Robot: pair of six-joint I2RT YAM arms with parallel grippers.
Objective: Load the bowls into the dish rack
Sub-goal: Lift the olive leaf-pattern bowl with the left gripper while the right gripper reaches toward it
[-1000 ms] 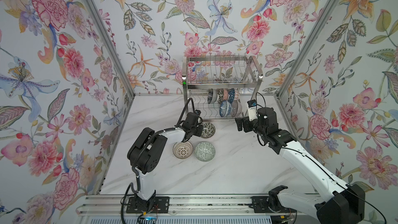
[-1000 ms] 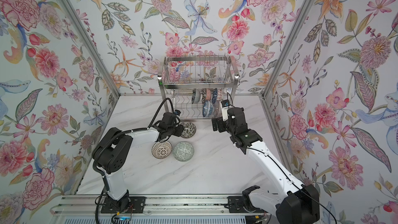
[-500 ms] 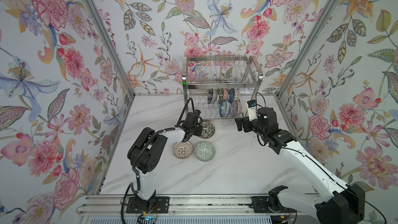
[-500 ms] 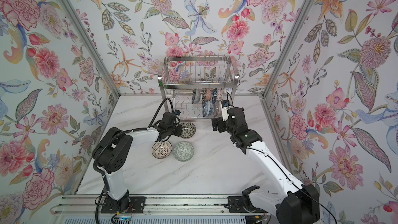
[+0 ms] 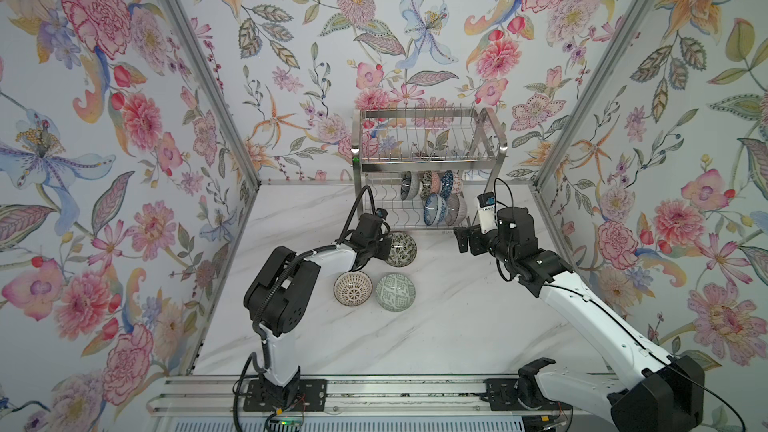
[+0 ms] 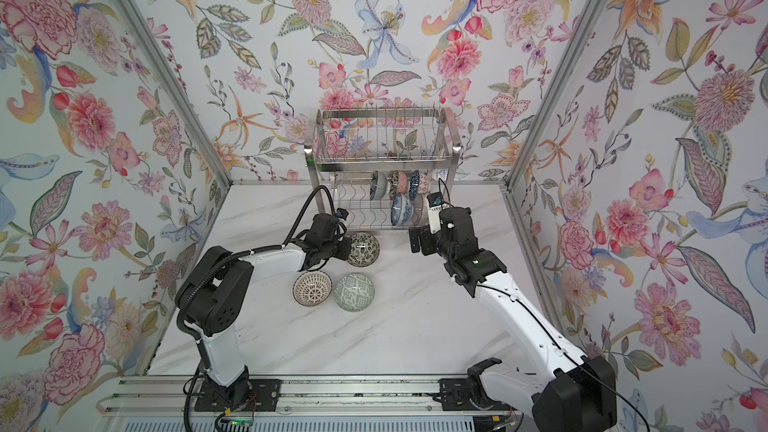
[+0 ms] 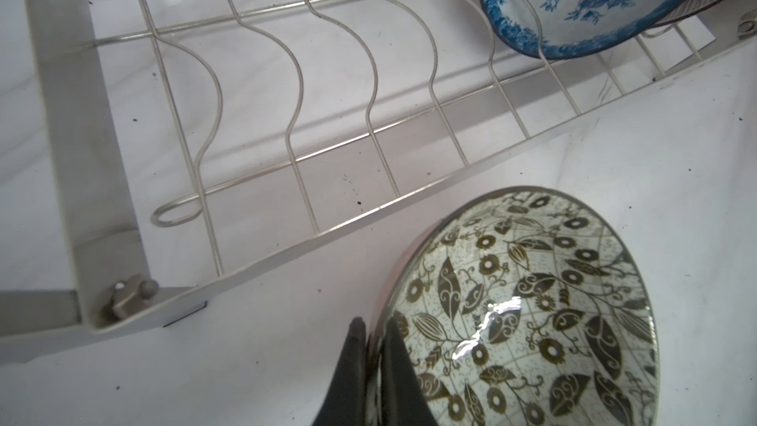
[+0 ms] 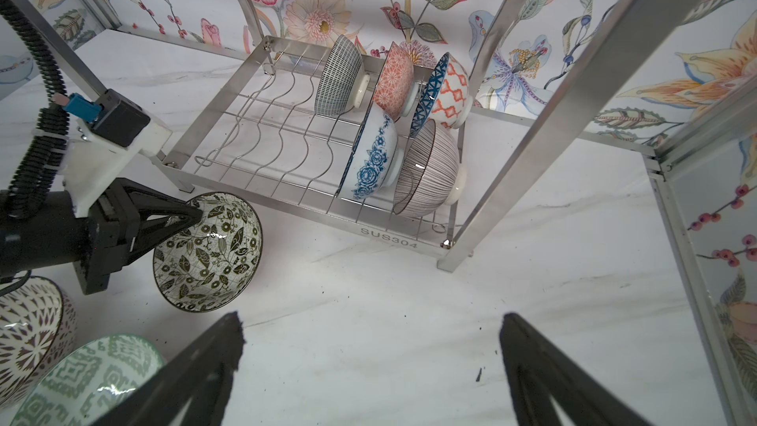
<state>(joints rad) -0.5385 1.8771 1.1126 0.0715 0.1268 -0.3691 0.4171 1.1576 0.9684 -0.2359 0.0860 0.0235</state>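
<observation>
On counter [image 5: 449, 326], left pincer [image 7: 375, 325] clenched on leaf-pattern bowl [image 5: 402, 248] rim; free slots of dish rack [image 5: 428, 166] at its 12 o'clock; right pincer [image 8: 370, 317] released.

In the left wrist view the frame edge cuts off the leaf-patterned bowl [image 7: 532, 321] and the blue flowered bowl [image 7: 594, 2], while in both top views the back row of bowls [image 5: 432, 184] in the dish rack [image 5: 357, 160] sits half hidden under its upper shelf [image 5: 428, 167].
</observation>
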